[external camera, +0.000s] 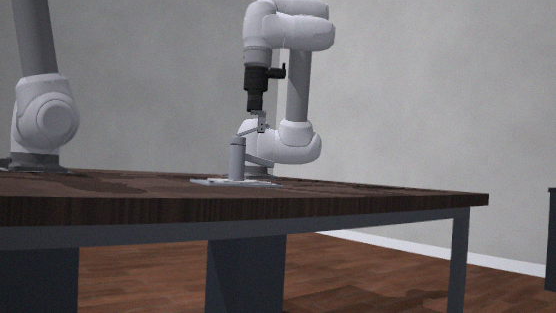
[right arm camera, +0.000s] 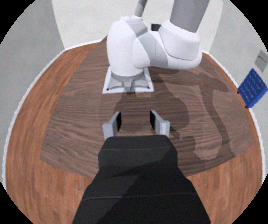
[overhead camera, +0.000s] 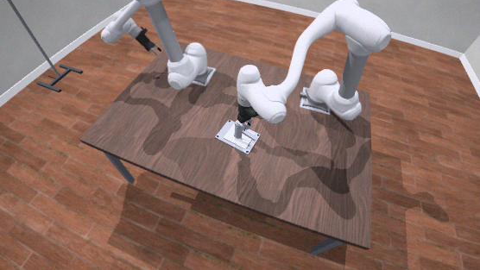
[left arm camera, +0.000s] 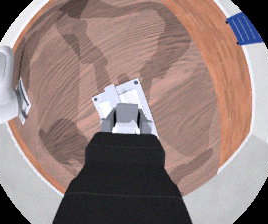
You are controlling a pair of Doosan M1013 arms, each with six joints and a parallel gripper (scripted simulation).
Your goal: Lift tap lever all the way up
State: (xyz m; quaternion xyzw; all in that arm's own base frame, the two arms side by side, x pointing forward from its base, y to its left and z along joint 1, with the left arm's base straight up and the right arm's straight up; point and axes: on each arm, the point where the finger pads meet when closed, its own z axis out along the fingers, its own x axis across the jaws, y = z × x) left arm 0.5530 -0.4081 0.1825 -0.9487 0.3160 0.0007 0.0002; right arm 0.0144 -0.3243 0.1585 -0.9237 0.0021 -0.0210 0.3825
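Note:
The tap's grey upright body [overhead camera: 238, 131] [external camera: 237, 160] stands on a pale base plate [overhead camera: 222, 136] [external camera: 200, 181] on the table. Its spout [external camera: 261, 161] juts out low to one side. The lever [external camera: 245, 131] slopes upward from the top of the body in the exterior view. My left gripper [external camera: 261, 124] [left arm camera: 127, 113] points down above the plate, beside and slightly above the tap's top, and is shut on the lever. The fingers hide the lever's outer end. My right gripper [overhead camera: 157, 50] [right arm camera: 135, 117] is open and empty, far from the tap, near the table's far left edge in the top view.
The right arm's base [overhead camera: 187, 71] [right arm camera: 127, 60] stands at the table's back left in the top view, the left arm's base [overhead camera: 324, 91] at its back right. The left arm arches over the table [overhead camera: 194, 155]. A thin stand [overhead camera: 57, 78] is on the floor at the left.

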